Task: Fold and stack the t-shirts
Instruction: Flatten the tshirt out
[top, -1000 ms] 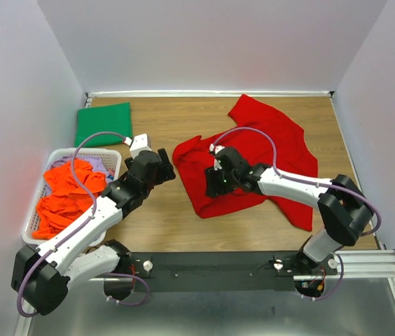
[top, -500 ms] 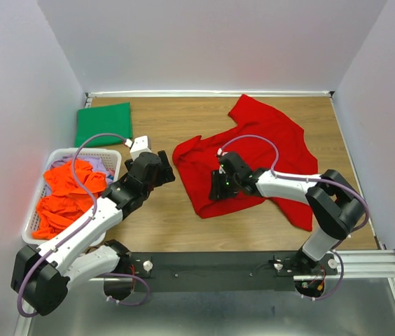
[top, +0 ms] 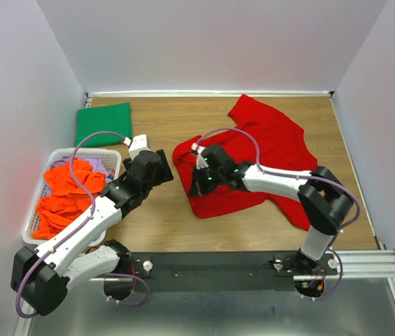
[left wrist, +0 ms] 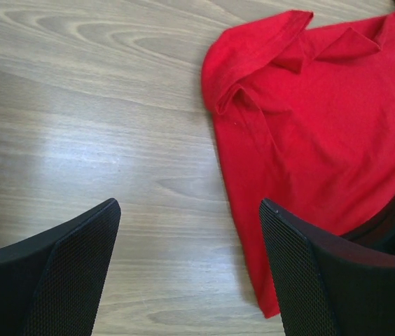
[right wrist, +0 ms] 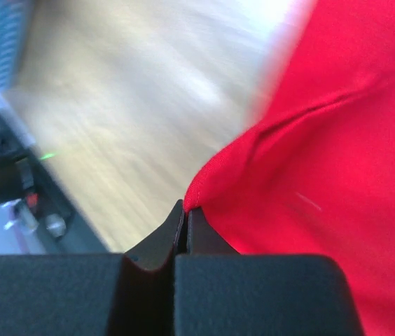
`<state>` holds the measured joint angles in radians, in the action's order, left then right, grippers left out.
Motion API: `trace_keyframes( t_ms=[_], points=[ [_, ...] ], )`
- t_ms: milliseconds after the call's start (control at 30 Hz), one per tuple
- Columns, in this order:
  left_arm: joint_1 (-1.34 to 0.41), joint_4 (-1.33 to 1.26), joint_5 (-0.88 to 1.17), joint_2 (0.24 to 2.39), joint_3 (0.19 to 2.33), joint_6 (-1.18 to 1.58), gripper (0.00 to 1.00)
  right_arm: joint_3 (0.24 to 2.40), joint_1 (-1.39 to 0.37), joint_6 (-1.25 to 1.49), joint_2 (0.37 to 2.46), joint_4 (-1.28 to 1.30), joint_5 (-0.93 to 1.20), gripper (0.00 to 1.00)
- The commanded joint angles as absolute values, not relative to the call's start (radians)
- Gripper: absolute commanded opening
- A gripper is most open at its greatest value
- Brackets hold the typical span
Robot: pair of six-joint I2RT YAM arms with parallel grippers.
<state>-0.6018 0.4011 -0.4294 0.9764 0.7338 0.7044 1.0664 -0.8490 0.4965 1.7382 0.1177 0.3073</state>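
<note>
A bright red t-shirt (top: pixel 274 140) lies spread and rumpled on the wooden table, right of centre. My right gripper (top: pixel 196 185) is at its near left part, shut on a fold of the red t-shirt's (right wrist: pixel 323 140) edge; the cloth comes out right at the tips of my right gripper (right wrist: pixel 185 208). My left gripper (top: pixel 164 172) hovers just left of the shirt, open and holding nothing. In the left wrist view my left gripper (left wrist: pixel 189 204) is over bare wood, with the red t-shirt (left wrist: pixel 309 126) by its right finger. A dark green t-shirt (top: pixel 104 124) lies folded at the back left.
A white slatted basket (top: pixel 59 152) stands at the left edge, holding orange t-shirts (top: pixel 64 196) and a pale lavender one (top: pixel 101 162). White walls close in the table at the back and both sides. A metal rail (top: pixel 365 262) runs along the near edge.
My right gripper has moved left along the cloth and shut on the red t-shirt's edge. The left arm has stayed almost still.
</note>
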Motion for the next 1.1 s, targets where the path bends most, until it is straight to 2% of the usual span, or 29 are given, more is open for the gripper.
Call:
trace_keyframes(
  t_ms=[0,100,233,333,367,467,600,767,900,933,1067],
  points=[
    [-0.583,0.503,-0.543,0.953,0.813,0.748,0.86,1.184,-0.969,0.414,1.857,0.106,0.467,0.01],
    [-0.566,0.543,-0.595,0.937,0.844,0.778,0.84,1.265,-1.020,0.387,1.955,0.113,0.518,0.02],
    [-0.535,0.571,-0.624,0.891,0.839,0.814,0.81,1.337,-1.068,0.359,2.043,0.169,0.540,0.16],
    [-0.515,0.578,-0.630,0.847,0.827,0.845,0.80,1.309,-1.068,0.347,1.995,0.189,0.458,0.39],
    [-0.511,0.574,-0.627,0.832,0.818,0.851,0.80,1.299,-1.066,0.339,1.970,0.198,0.422,0.52],
    [-0.508,0.554,-0.618,0.824,0.804,0.867,0.80,1.246,-1.049,0.324,1.866,0.235,0.273,0.64],
    [-0.506,0.444,-0.552,0.857,0.776,0.793,0.80,1.117,-0.944,0.371,1.703,0.256,0.094,0.68],
    [-0.506,0.255,-0.384,1.035,0.788,0.629,0.84,0.965,-0.683,0.425,1.540,0.296,0.006,0.68],
    [-0.517,0.189,-0.284,1.233,0.853,0.528,0.85,0.899,-0.497,0.478,1.488,0.314,-0.028,0.67],
    [-0.523,0.172,-0.284,1.270,0.868,0.503,0.89,0.888,-0.442,0.489,1.483,0.316,-0.025,0.67],
    [-0.535,0.124,-0.285,1.454,0.971,0.367,0.90,0.854,-0.355,0.523,1.497,0.318,-0.032,0.66]
  ],
)
